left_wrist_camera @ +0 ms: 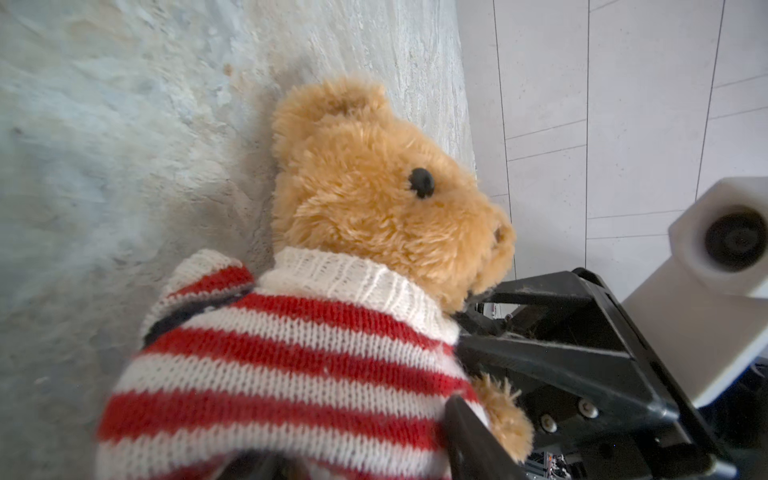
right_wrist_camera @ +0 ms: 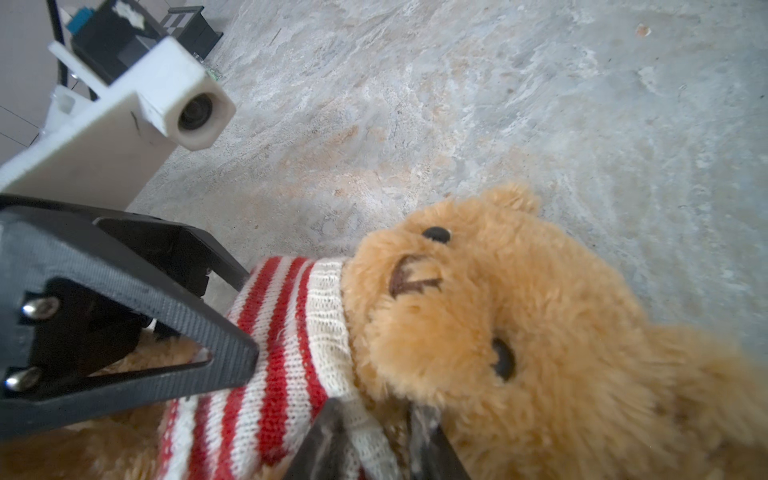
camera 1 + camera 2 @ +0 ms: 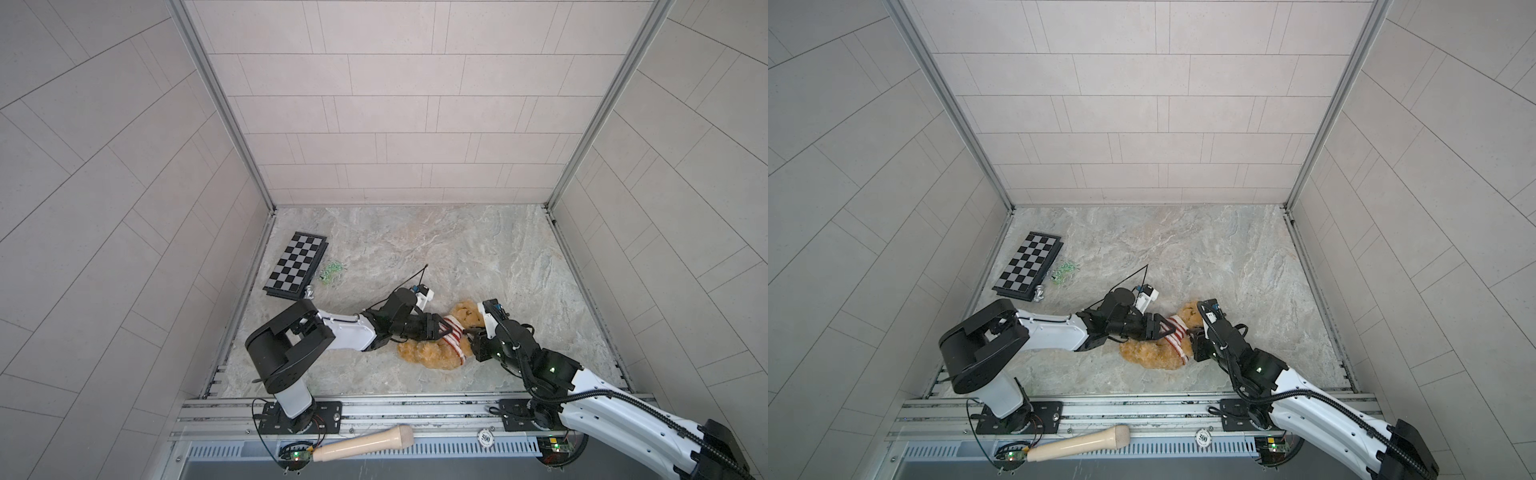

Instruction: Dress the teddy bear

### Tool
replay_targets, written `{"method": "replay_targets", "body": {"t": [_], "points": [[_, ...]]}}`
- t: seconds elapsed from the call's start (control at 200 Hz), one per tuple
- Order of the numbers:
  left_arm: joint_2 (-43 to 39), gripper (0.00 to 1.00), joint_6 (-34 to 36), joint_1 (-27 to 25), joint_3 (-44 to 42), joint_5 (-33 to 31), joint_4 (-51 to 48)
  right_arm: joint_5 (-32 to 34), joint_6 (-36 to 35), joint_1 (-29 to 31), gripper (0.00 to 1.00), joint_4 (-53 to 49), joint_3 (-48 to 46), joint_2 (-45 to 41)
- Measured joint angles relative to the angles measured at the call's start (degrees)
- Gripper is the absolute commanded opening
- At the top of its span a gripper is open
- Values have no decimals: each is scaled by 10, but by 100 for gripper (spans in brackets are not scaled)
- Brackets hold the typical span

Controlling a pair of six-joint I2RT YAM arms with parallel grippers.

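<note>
**Both pincers at the bear's sweater**

The left pincer (image 3: 442, 329) reaches in from 9 o'clock. Its jaws stand partway apart, with the tips set against the red-and-white striped sweater (image 3: 454, 337) on the bear's torso. In the right wrist view one jaw presses into the knit, but I cannot tell whether the pincer actually pinches the wool. The right pincer (image 3: 471, 332) comes in from 4 o'clock. Its jaws are narrow and closed on the sweater's white ribbed edge, right under the bear's chin.

The teddy bear (image 3: 432, 353) lies on its side on the marble-patterned desk (image 3: 457, 249), a little toward 5 o'clock from the desk's middle. Its head points to about 1 o'clock and its legs to about 8 o'clock. The sweater covers the torso and its white collar sits around the neck. Below the hem the belly and legs are bare fur. In the left wrist view a furry paw pokes out beside the sweater's edge.

Well apart, at 10 o'clock near the side wall, a folding chessboard (image 3: 297, 264) lies shut with its checkered face up, so its inside is hidden. A scatter of small green pieces (image 3: 332, 274) lies just beside it at its 4 o'clock. A small silver piece (image 3: 308, 292) stands at its 6 o'clock corner.

On the metal rail (image 3: 415, 409) at 6 o'clock, off the desk, lie a beige wooden handle (image 3: 365, 446) and a poker chip (image 3: 485, 437) marked 500.
</note>
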Motion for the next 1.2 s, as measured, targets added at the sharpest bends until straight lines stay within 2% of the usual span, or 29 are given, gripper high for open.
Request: {"method": "replay_targets", "body": {"t": [0.225, 0.531, 0.656, 0.871, 1.056, 1.201], "points": [[2, 45, -32, -4, -9, -4, 40, 4, 0, 0, 31, -9, -1, -10], [11, 29, -69, -15, -21, -22, 86, 8, -2, -2, 35, -10, -14, -44], [17, 20, -84, -17, -24, -27, 106, 8, -2, -2, 35, -13, -22, -61], [28, 11, -116, -17, -28, -32, 144, 8, -8, -3, 37, -26, -23, -85], [19, 7, -115, -15, -28, -38, 153, 5, -33, -3, 40, -45, -7, -124], [-17, 0, -89, -5, -28, -45, 122, 6, -51, -3, 40, -53, 7, -153]]}}
